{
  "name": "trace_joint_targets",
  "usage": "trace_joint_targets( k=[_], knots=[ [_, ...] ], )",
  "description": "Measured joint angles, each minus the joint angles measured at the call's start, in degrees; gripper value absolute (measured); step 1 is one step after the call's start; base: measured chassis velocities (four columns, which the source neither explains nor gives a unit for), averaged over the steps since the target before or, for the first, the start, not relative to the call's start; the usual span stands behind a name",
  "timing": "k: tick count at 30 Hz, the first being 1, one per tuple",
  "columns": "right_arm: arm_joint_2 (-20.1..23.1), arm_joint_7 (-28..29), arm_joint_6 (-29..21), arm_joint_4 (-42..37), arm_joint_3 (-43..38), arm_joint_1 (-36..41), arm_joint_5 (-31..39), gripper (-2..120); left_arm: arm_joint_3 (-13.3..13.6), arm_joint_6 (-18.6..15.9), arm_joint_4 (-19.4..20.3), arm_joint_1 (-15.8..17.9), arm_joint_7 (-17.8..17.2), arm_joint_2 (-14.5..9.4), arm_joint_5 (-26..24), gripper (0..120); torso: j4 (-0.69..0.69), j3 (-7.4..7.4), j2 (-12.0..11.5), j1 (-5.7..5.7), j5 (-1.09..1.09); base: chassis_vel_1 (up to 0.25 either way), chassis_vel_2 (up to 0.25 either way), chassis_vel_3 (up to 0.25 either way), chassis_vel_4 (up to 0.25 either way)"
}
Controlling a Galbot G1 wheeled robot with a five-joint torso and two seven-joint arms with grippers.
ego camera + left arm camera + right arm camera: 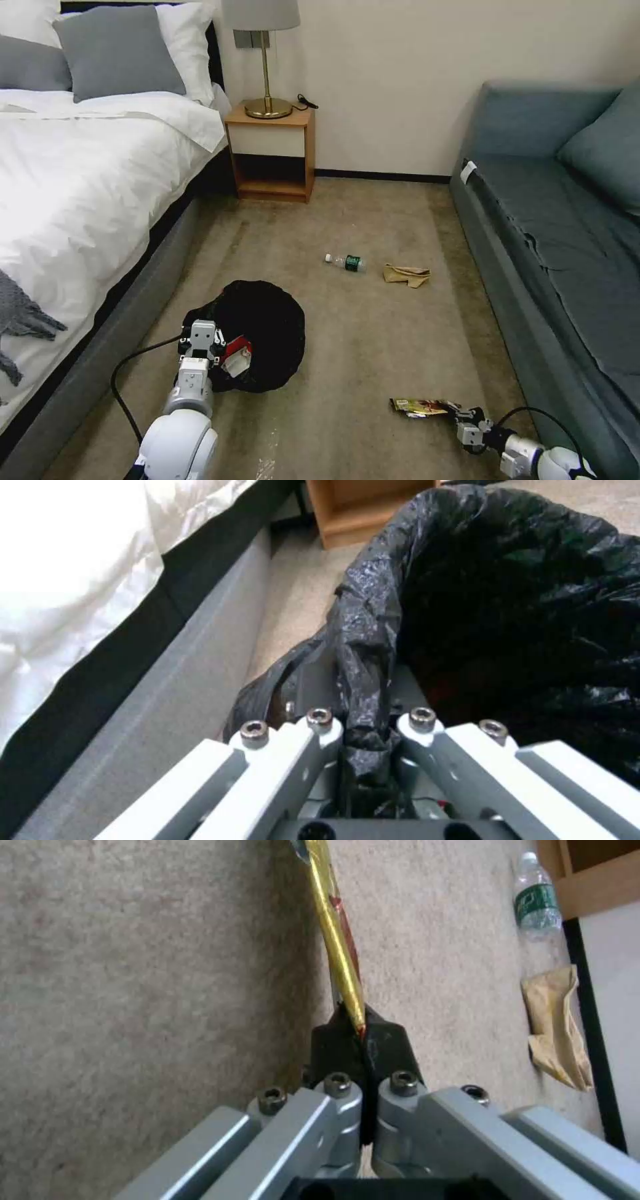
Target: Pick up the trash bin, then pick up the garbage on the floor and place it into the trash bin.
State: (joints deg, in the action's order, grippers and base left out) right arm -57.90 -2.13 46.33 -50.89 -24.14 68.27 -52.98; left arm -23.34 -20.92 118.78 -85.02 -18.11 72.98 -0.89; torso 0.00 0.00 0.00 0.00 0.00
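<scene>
— What did we see in the bedroom? 
— Our left gripper point(212, 351) was clamped on the bagged rim of the trash bin point(267, 333), which sat beside the bed point(87, 200); we judged the grip was meant to keep the bin close for loading. A red-white wrapper point(238, 353) already lay inside.

— And the right side? 
— Our right gripper point(465, 417), low near the sofa point(553, 267), had pinched the dark brown-gold snack wrapper point(421, 406) by one end. The clear bottle point(347, 261) and crumpled tan paper point(407, 274) lay on the carpet point(373, 347) beyond, uncollected.
</scene>
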Motion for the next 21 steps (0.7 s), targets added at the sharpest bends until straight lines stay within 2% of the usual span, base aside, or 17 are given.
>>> trace_joint_targets(
  k=[11,21],
  knots=[
    [-0.5,0.0,0.0,-0.7,-1.4,0.4,-1.3,0,-0.1,0.3,0.4,-0.5,0.0,0.0,0.1,3,0.0,0.0,0.0,0.0,0.0,0.0,0.0,0.0,0.0],
    [-2.1,-0.5,0.0,1.5,-4.6,-4.2,0.9,0,0.2,1.0,0.8,-1.3,-0.1,0.7,0.2,3,0.0,0.0,0.0,0.0,0.01,0.0,0.0,0.0,0.0]
  ],
)
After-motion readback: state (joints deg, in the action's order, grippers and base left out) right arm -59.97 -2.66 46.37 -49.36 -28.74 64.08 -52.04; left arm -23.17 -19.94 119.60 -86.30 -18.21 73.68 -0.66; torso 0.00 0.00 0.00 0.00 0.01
